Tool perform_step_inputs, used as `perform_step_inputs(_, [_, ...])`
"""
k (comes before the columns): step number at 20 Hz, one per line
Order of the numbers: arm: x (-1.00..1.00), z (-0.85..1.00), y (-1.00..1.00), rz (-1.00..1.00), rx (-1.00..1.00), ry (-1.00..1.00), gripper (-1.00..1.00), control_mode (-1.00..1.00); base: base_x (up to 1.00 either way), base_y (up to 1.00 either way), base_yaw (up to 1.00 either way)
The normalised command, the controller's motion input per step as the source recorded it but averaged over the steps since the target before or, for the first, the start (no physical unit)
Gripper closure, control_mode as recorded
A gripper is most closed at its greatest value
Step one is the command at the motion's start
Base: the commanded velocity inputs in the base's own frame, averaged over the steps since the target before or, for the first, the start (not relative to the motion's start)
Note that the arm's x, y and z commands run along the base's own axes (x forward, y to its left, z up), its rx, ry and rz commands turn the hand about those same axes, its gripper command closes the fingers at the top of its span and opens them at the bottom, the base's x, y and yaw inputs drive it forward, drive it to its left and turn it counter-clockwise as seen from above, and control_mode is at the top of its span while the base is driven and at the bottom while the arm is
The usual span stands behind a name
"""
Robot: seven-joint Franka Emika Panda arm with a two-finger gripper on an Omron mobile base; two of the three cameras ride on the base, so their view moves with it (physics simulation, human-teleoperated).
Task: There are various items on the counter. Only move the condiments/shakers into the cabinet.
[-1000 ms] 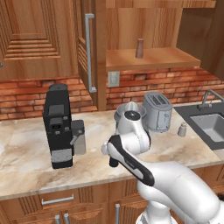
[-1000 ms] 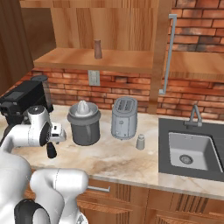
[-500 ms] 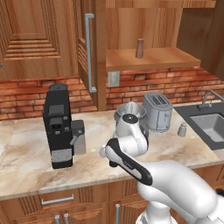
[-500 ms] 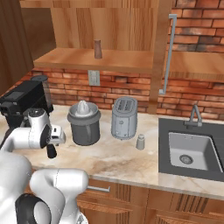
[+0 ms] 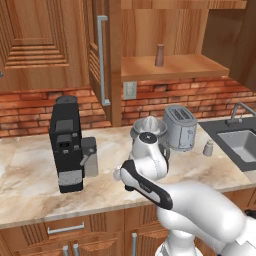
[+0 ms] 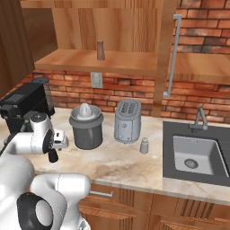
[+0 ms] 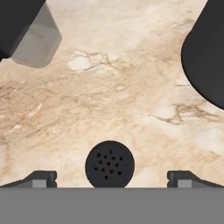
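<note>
Claw (image 7: 110, 177) spread wide, pointing down at the black shaker (image 7: 109, 164), whose round perforated top sits midway between the tips. Step looks like lining up the grasp; next call: descend, then close on its tapered body. Brown shaker (image 5: 159, 55) stands on the cabinet shelf (image 5: 175, 67); grey shaker (image 6: 144, 145) beside the toaster (image 6: 127, 121). Worktop (image 7: 118, 87) glossy veined marble.

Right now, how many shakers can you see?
3. A brown shaker stands on the cabinet shelf, a pale grey shaker sits on the counter beside the toaster, and a black shaker stands between the open gripper's fingertips.
</note>
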Motion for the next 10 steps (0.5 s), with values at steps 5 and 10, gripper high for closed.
perform_step_inputs(5, [0.07, -0.06, 0.00, 0.00, 0.00, -0.02, -1.00, -1.00, 0.00, 0.00, 0.00])
perform_step_inputs(10, [0.07, -0.07, 0.00, 0.00, 0.00, -0.02, -1.00, -1.00, 0.00, 0.00, 0.00])
